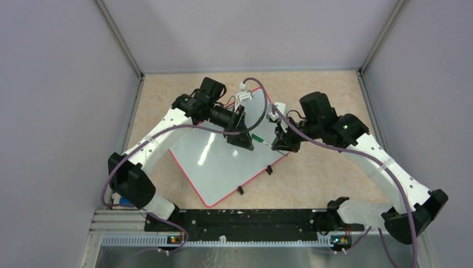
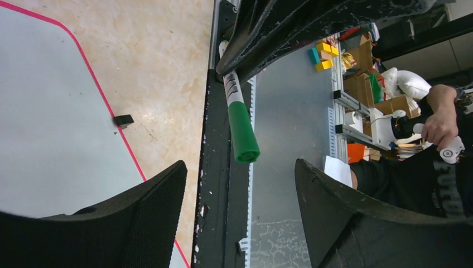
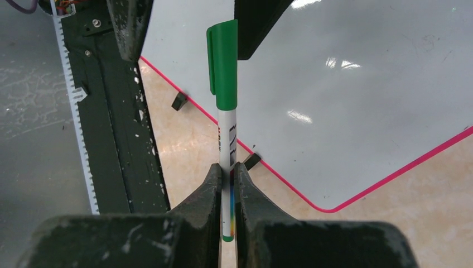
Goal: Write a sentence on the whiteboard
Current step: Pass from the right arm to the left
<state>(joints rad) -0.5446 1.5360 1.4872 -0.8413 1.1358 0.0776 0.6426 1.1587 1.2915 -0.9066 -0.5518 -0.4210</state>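
Note:
The whiteboard lies at an angle on the tan table, glossy white with a red-pink rim; no green writing shows on it. It also shows in the left wrist view and the right wrist view. My right gripper is shut on a white marker with its green cap on, held above the board's right edge. My left gripper is open. The green cap points into the gap between its fingers without touching them.
Small black clips sit on the board's lower right edge. A black rail runs along the table's near edge. Grey enclosure walls stand on three sides. A person and shelves show beyond the table.

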